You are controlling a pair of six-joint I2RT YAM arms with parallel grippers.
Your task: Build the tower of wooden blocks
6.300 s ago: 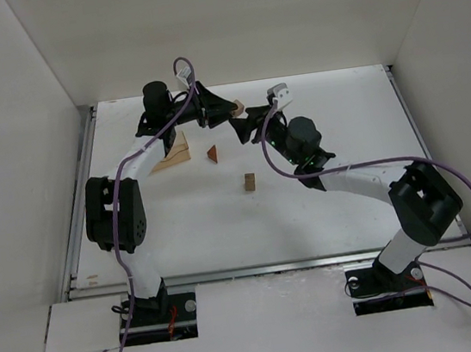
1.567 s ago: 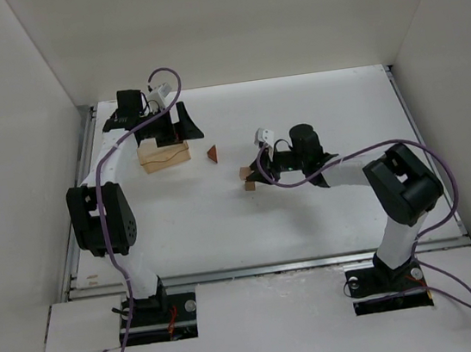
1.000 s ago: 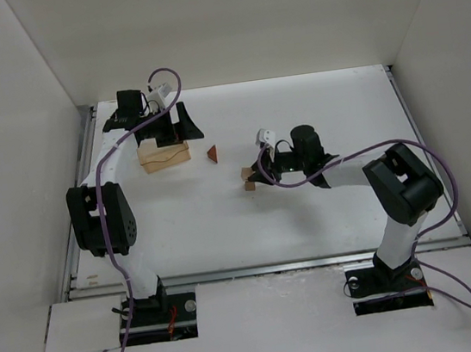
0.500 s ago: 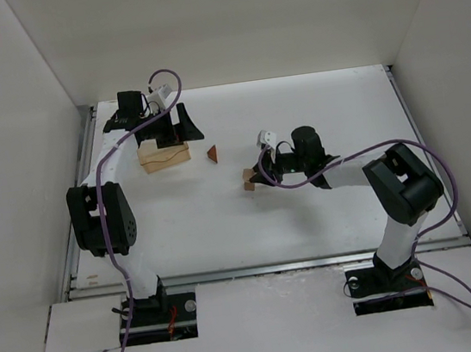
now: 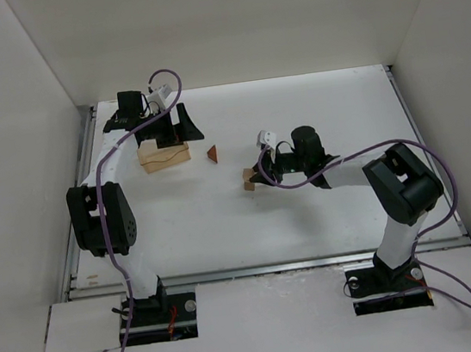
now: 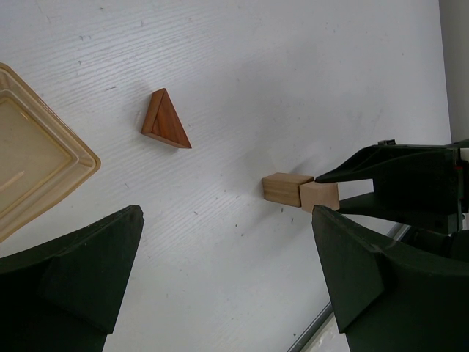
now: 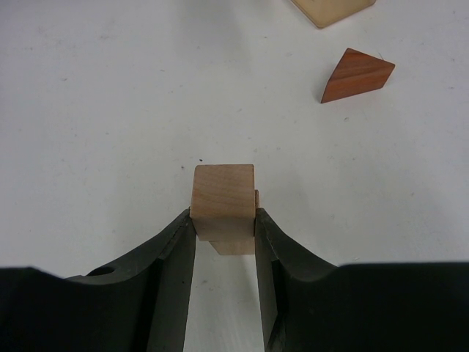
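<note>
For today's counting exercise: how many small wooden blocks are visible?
3: a reddish triangle lying alone, a tan block on the table, and a second tan block on top of it in the right gripper.

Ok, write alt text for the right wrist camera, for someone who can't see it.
Two black fingers clamp a tan wooden cube over a white table, a second tan block partly hidden against it. A reddish-brown triangular block lies apart at upper right, near a pale tray corner.

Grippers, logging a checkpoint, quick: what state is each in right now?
Left gripper: open, empty.
Right gripper: closed on a tan block.
</note>
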